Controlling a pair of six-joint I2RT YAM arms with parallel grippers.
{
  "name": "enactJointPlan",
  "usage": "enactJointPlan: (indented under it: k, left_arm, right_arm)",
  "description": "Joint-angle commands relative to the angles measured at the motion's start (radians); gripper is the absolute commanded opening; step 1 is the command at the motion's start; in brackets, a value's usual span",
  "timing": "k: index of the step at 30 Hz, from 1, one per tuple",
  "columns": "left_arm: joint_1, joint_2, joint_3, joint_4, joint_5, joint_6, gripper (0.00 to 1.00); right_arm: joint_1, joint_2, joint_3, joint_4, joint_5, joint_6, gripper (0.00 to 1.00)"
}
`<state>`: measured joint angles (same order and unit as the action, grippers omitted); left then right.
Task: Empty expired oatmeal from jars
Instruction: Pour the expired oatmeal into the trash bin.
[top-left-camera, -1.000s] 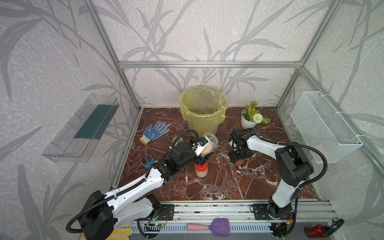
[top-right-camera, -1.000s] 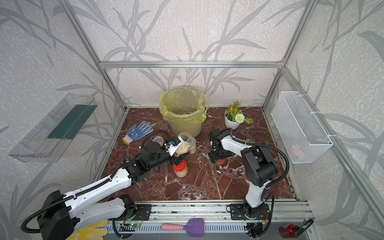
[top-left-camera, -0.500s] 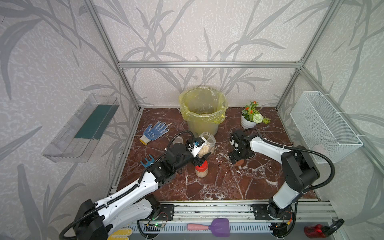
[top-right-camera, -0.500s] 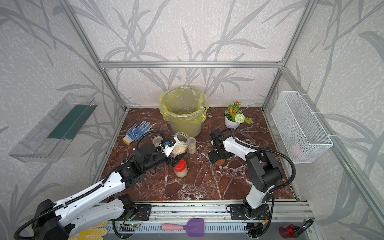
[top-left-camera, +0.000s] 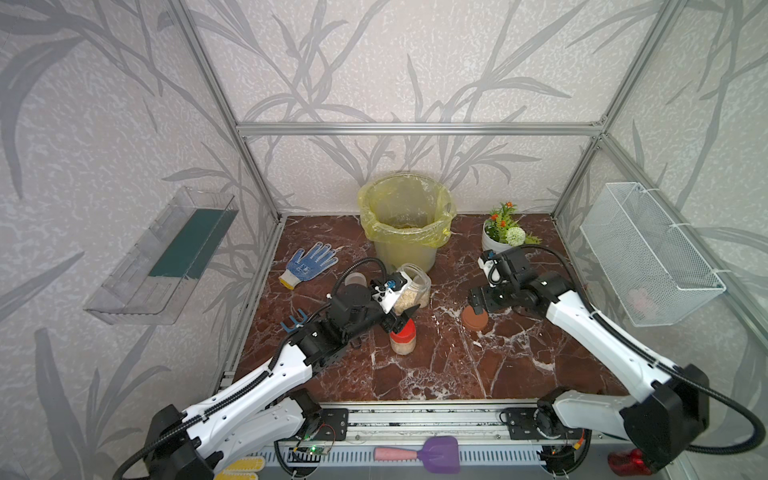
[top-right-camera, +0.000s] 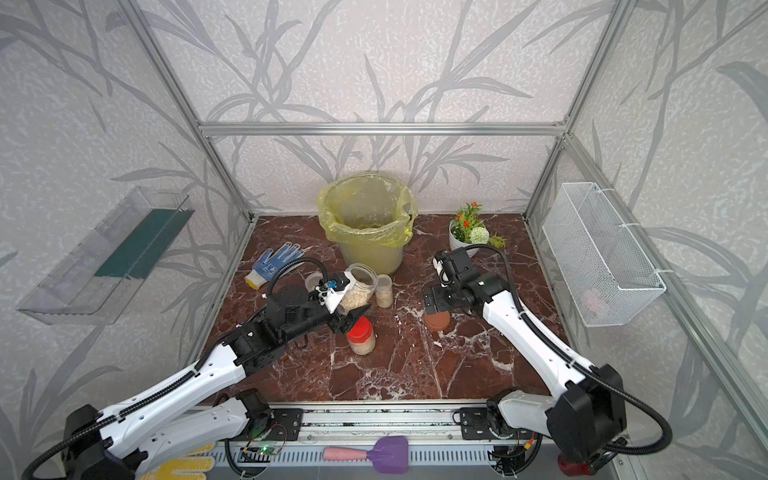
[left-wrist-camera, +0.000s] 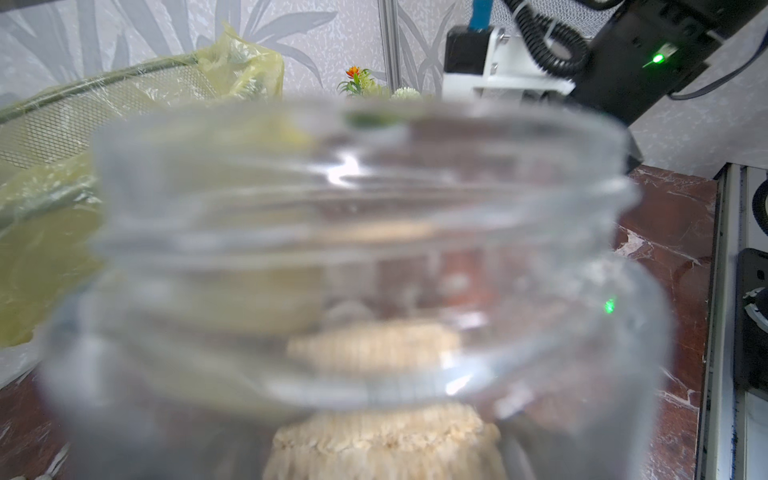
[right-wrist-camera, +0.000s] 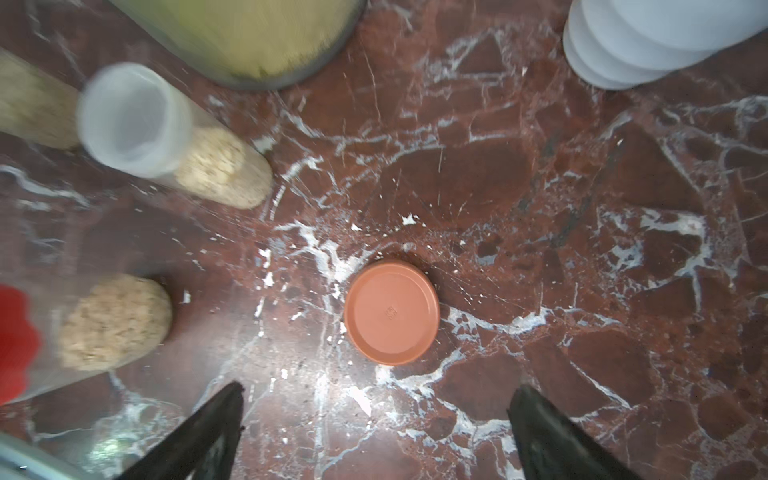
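Observation:
My left gripper (top-left-camera: 402, 309) is shut on a wide clear jar (top-left-camera: 412, 284) with no lid, held tilted above the table. Its oatmeal (left-wrist-camera: 382, 440) lies low in the jar, whose open mouth fills the left wrist view and hides the fingers. A red-lidded jar (top-left-camera: 402, 336) of oatmeal stands just under that gripper. A slim jar (top-right-camera: 383, 291) with a clear lid stands beside the bin. My right gripper (right-wrist-camera: 378, 390) hangs open above a brown lid (right-wrist-camera: 391, 312) that lies flat on the table.
The bin with a yellow bag (top-left-camera: 405, 220) stands at the back, a white flower pot (top-left-camera: 496, 239) to its right. A blue-dotted glove (top-left-camera: 309, 264) lies at the left. Another clear jar (top-left-camera: 354, 279) sits behind the left arm's cable. A wire basket (top-left-camera: 648, 253) hangs on the right wall.
My right gripper has opened wide and drawn up off the brown lid, which stays on the table. The left arm still holds the tilted jar in nearly the same place.

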<state>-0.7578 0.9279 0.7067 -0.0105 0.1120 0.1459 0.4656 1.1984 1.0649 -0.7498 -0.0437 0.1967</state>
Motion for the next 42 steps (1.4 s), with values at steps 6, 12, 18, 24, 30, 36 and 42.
enactJointPlan:
  k: [6, 12, 18, 24, 30, 36, 42]
  left_arm:
    - [0.004, -0.057, 0.066, 0.043, -0.073, 0.012, 0.0]
    - [0.004, 0.009, 0.156, -0.009, -0.08, 0.044, 0.0]
    - [0.024, 0.104, 0.285, -0.067, -0.054, 0.092, 0.0]
    - [0.107, 0.209, 0.434, -0.138, 0.051, 0.12, 0.0]
    - [0.176, 0.324, 0.593, -0.215, 0.147, 0.154, 0.0]
    - [0.227, 0.422, 0.729, -0.275, 0.231, 0.194, 0.0]
    - [0.268, 0.505, 0.825, -0.311, 0.301, 0.209, 0.0]
  right_arm:
    - [-0.002, -0.205, -0.033, 0.092, -0.275, 0.163, 0.99]
    - [-0.003, -0.329, -0.119, 0.297, -0.425, 0.374, 0.99]
    - [0.003, -0.371, -0.141, 0.444, -0.49, 0.49, 0.99]
    - [0.025, -0.293, -0.074, 0.524, -0.498, 0.476, 0.97]
    - [0.126, -0.157, 0.034, 0.611, -0.358, 0.377, 0.93]
    - [0.208, -0.001, 0.13, 0.741, -0.238, 0.339, 0.93]
    - [0.214, 0.132, 0.2, 0.83, -0.162, 0.381, 0.93]
